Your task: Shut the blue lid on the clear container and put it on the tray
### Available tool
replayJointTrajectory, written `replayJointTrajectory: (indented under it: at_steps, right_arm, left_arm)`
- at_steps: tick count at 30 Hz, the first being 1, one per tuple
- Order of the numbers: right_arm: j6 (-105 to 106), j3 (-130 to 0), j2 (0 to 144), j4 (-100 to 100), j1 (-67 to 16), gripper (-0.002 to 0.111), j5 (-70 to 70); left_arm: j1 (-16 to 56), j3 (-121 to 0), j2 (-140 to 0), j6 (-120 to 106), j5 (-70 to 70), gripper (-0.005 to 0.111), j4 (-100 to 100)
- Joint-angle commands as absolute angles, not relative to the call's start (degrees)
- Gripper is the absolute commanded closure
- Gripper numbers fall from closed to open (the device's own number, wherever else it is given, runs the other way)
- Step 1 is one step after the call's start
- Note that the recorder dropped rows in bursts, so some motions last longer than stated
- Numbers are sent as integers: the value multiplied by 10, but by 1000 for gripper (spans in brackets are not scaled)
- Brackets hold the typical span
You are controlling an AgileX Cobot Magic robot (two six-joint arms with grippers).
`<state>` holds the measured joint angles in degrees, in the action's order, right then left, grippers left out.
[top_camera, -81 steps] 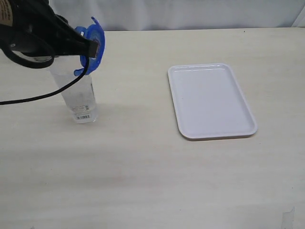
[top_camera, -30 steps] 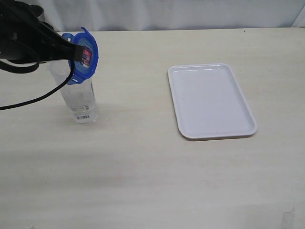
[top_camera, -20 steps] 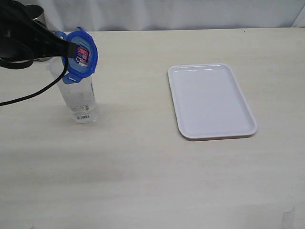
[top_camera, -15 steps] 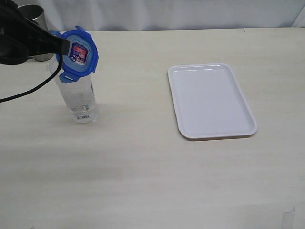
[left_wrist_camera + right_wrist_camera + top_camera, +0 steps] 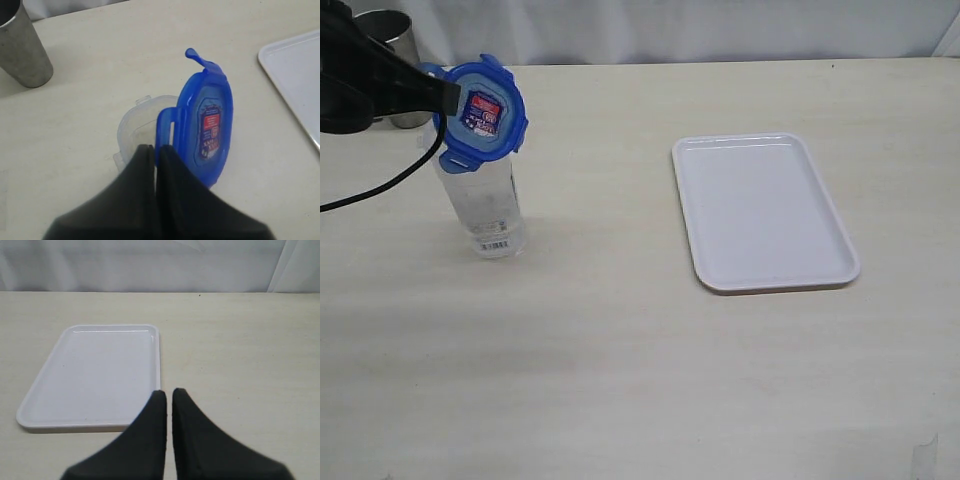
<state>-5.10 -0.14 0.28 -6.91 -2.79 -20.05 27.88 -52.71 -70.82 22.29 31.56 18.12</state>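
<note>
The blue lid (image 5: 480, 112) hangs tilted over the mouth of the clear container (image 5: 488, 205), its stickered top facing outward. My left gripper (image 5: 448, 95) is shut on one of the lid's side flaps. In the left wrist view the gripper (image 5: 156, 149) pinches that flap, the lid (image 5: 207, 130) stands nearly on edge, and the container's open rim (image 5: 132, 122) lies just behind it. The white tray (image 5: 760, 210) lies flat to the right with nothing on it. My right gripper (image 5: 168, 391) is shut on nothing, held back away from the tray.
A grey metal cup (image 5: 390, 35) stands behind the container at the back left, also in the left wrist view as the cup (image 5: 22, 50). A black cable (image 5: 380, 190) droops from the left arm beside the container. A pale curtain closes the table's far edge.
The left arm has drawn back to the left and turned the lid from edge-on to facing outward. The lid now sits lower, over the container's mouth. The right gripper is unseen earlier.
</note>
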Motion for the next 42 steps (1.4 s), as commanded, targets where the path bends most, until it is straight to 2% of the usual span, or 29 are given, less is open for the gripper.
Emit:
replayJointTrajectory:
  at_steps: [1,5,12,42]
  right_arm:
    - [-48,0,0,-68,-28,104,-198]
    - [-48,0,0,-68,-28,104,-198]
    - [-48,0,0,-68,-28,104,-198]
    - [-48,0,0,-68,-28,104,-198]
  left_arm:
    - [277,-527,-705,224,309,107,199]
    - [276,-527,-705,226,309,107,209]
    - [230,-527,-705,226,309,107,197]
    - [230,-527,-754,223,272,107,192]
